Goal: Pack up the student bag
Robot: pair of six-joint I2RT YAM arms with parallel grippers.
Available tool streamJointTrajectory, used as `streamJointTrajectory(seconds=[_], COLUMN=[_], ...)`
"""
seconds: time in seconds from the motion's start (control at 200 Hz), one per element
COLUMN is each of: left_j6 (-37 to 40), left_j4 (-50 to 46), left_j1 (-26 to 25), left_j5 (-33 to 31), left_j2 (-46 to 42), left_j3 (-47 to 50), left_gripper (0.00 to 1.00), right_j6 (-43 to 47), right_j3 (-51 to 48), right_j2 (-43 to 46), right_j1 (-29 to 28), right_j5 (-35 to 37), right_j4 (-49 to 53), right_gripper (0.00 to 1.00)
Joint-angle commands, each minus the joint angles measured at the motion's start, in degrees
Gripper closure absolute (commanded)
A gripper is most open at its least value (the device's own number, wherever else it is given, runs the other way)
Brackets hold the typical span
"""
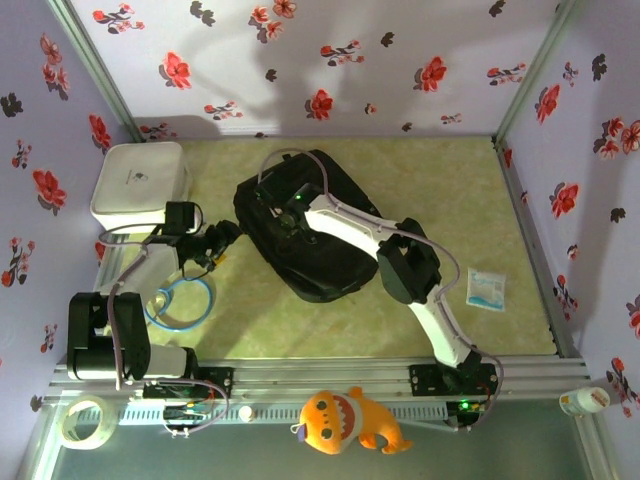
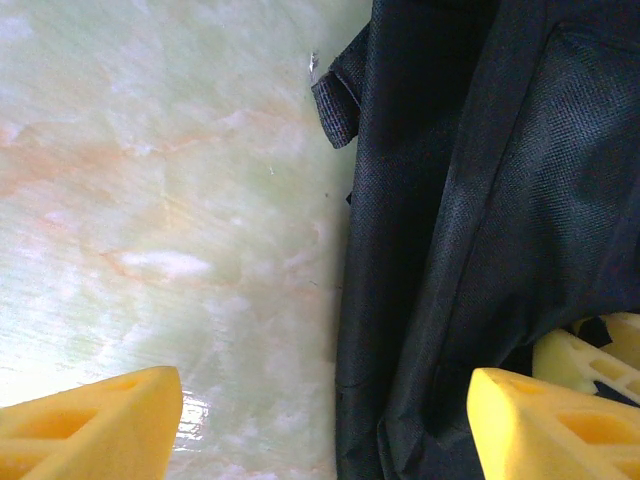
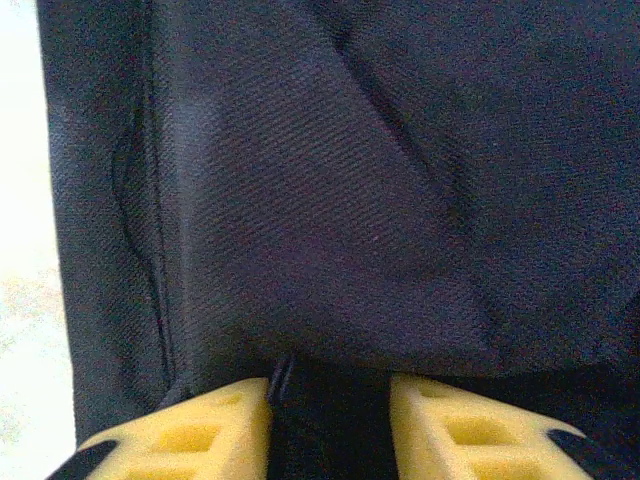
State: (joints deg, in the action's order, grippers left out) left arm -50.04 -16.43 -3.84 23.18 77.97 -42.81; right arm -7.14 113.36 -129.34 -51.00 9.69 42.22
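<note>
The right gripper (image 1: 290, 208) is down on top of the student bag (image 1: 320, 265). Its yellow fingers (image 3: 190, 438) are drawn fairly close, with a ridge of black cloth running up between them. Whether they have nipped that fold or only sit astride it, I can't tell.

The left gripper (image 1: 222, 238) is spread wide and holds nothing. One finger hangs over the bare table (image 2: 150, 200) and the other over the bag's cloth, so the bag's left-hand edge runs through the gap. A short strap loop (image 2: 335, 105) juts from that edge, ahead of the fingers.

The bag lies flat around the middle of the table, a little toward the far edge. Its long axis slants from far-left to near-right. That puts it directly beneath the right gripper and just to the right of the left one. The right arm has to stretch across from the near-right corner to reach it, so the left arm has the shorter reach.

To my eye they are working to get the bag open, with nothing packed yet. A white case (image 1: 140, 180) sits in the far-left corner, a blue ring (image 1: 180, 300) lies by the left arm, and a small packet (image 1: 487, 288) is near the right edge. The next move looks to turn on the left gripper closing on that edge. The cloth is soft and may slide or bunch rather than lift.
</note>
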Motion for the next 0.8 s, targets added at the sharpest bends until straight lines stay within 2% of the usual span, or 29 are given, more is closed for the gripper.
streamJointTrajectory(seconds=[0.0, 0.085, 0.31, 0.555, 0.795], left_j6=[0.06, 0.05, -0.57, -5.69, -7.45], left_j4=[-0.03, -0.09, 1.77, 14.50, 21.37], left_j1=[0.32, 0.15, -2.34, -7.30, -12.00], left_j5=[0.85, 1.46, 4.90, 12.23, 14.25], left_j2=[-1.11, -1.33, -0.84, 1.73, 6.93], left_j3=[-1.82, -2.01, -2.94, -1.94, -3.71], left_gripper=[0.25, 0.26, 0.33, 0.40, 0.46], right_j6=[1.09, 0.60, -2.21, -4.27, -7.10], right_j3=[2.02, 1.97, -4.87, -10.52, -14.38], right_j2=[-1.99, -1.15, 8.20, 15.79, 18.90], right_j1=[0.10, 0.11, 0.09, 0.08, 0.37], right_j5=[3.28, 4.51, 4.67, 3.92, 3.11], right_j4=[2.20, 1.96, -4.98, -8.47, -11.34], right_gripper=[0.72, 0.83, 0.98, 1.00, 1.00])
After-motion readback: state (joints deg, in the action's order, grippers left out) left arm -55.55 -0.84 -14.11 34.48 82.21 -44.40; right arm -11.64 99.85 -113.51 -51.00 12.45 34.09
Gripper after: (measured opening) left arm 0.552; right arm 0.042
